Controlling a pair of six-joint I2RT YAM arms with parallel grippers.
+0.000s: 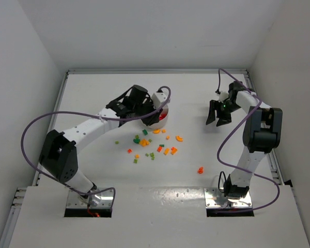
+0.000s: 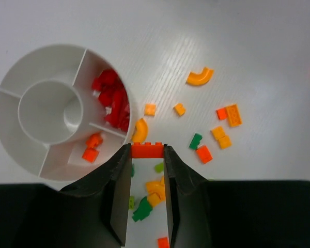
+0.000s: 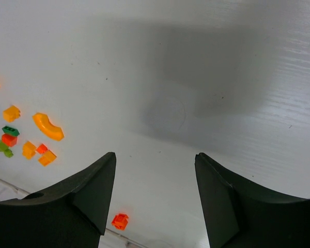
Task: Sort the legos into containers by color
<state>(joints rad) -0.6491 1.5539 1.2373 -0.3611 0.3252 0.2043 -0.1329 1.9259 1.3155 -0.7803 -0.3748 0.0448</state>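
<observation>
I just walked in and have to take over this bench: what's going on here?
The left hand is shut on an orange brick beside the rim of the white dish, near the wedge with a few orange bricks; another wedge holds red bricks. The right hand hangs open above the table, holding nothing. Many loose bricks lie unsorted.

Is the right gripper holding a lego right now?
No, the right gripper stands open, and only the table shows between its jaws.
</observation>
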